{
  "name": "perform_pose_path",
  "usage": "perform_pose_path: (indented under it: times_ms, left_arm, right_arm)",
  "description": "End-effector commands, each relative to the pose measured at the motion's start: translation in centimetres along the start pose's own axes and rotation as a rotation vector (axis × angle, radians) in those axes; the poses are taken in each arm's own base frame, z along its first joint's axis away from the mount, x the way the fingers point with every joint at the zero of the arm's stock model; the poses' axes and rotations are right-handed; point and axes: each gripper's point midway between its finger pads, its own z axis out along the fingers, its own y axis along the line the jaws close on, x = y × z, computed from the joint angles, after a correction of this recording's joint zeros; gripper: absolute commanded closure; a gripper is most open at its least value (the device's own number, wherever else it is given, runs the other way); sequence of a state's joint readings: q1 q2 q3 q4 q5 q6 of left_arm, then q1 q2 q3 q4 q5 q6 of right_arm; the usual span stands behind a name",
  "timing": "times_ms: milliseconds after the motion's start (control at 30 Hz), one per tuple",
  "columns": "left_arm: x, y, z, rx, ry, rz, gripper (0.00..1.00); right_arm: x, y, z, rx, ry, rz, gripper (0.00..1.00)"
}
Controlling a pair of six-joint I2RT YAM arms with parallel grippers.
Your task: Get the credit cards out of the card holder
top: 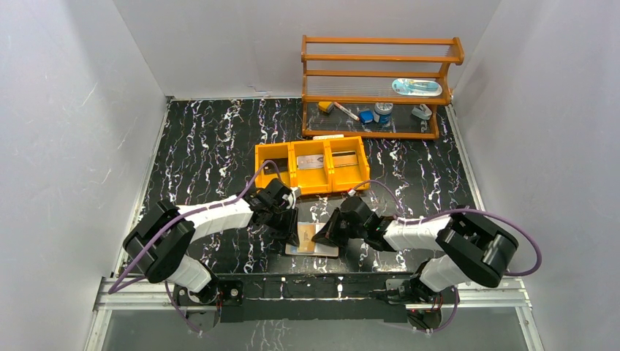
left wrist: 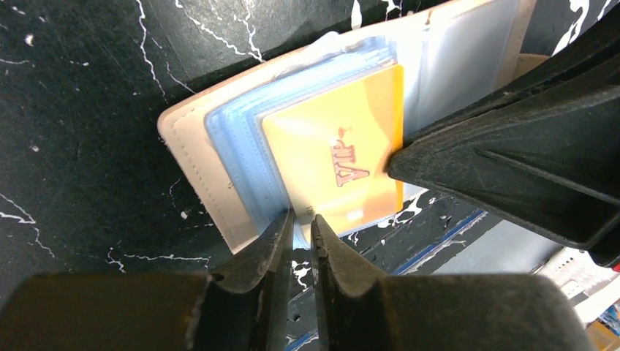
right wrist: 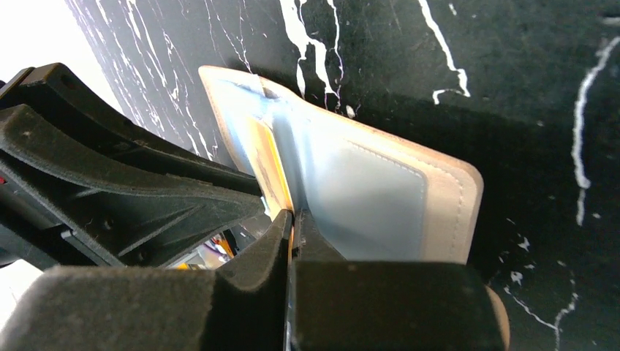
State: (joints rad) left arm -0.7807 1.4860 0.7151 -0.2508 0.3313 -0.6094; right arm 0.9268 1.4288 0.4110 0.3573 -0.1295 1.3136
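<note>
The right gripper [right wrist: 292, 223] pinches the edge of an orange credit card [left wrist: 329, 146] (marked VIP) inside the open card holder [left wrist: 194, 157], at the near edge of the table [top: 205, 139]. The left gripper [left wrist: 300, 227] is almost closed at the holder's rim; gripping or not, I cannot tell.

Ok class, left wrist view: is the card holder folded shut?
No, the card holder lies open, with an orange card marked VIP showing inside it.

bright, even overhead light, soft shadows. wrist views blur their own near fingers [left wrist: 256, 292]; white glare burns out the right wrist view's upper-left corner.
</note>
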Motion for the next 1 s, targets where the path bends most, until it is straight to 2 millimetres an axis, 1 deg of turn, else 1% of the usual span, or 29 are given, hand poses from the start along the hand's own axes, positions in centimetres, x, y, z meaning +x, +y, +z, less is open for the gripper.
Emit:
perform_pose_path:
  times_ms: [0, 200, 300, 367, 600, 667, 733, 833, 967]
  left_arm:
    - [1.6, 2.7, 0.3, -0.109, 0.028, -0.015, 0.85]
    - [1.4, 2.8, 0.0, -0.122, 0.004, -0.015, 0.86]
    - [1.2, 2.6, -0.1, -0.115, 0.000, -0.013, 0.86]
    - [1.1, 2.4, -0.2, -0.112, -0.003, -0.011, 0.86]
    - [1.0, 2.0, -0.3, -0.098, -0.001, -0.006, 0.86]
    - [0.9, 2.0, -0.3, -0.097, -0.002, -0.005, 0.86]
    - [0.9, 2.0, -0.3, -0.097, 0.000, -0.005, 0.86]
    - [0.9, 2.0, -0.3, -0.099, 0.003, -0.005, 0.87]
    - [0.8, 2.1, -0.3, -0.105, -0.005, -0.008, 0.87]
  right_arm:
    - [-0.9, -0.6, -0.8, 0.014, -0.046, 0.007, 0.95]
    - [-1.2, -1.0, -1.2, 0.030, -0.056, 0.002, 0.92]
    - [-1.1, -0.8, -1.2, 0.020, -0.050, 0.001, 0.85]
    - [-1.1, -0.5, -1.1, 0.009, -0.042, 0.003, 0.79]
    - [-0.6, 0.2, -0.7, -0.040, -0.008, 0.008, 0.71]
    - [-0.5, 0.2, -0.5, -0.042, 0.001, 0.009, 0.71]
    - [-0.4, 0.2, -0.3, -0.050, 0.012, 0.008, 0.74]
    - [-0.3, 0.2, -0.2, -0.048, 0.018, 0.009, 0.84]
    - [-0.6, 0.0, -0.5, -0.041, -0.001, 0.005, 0.98]
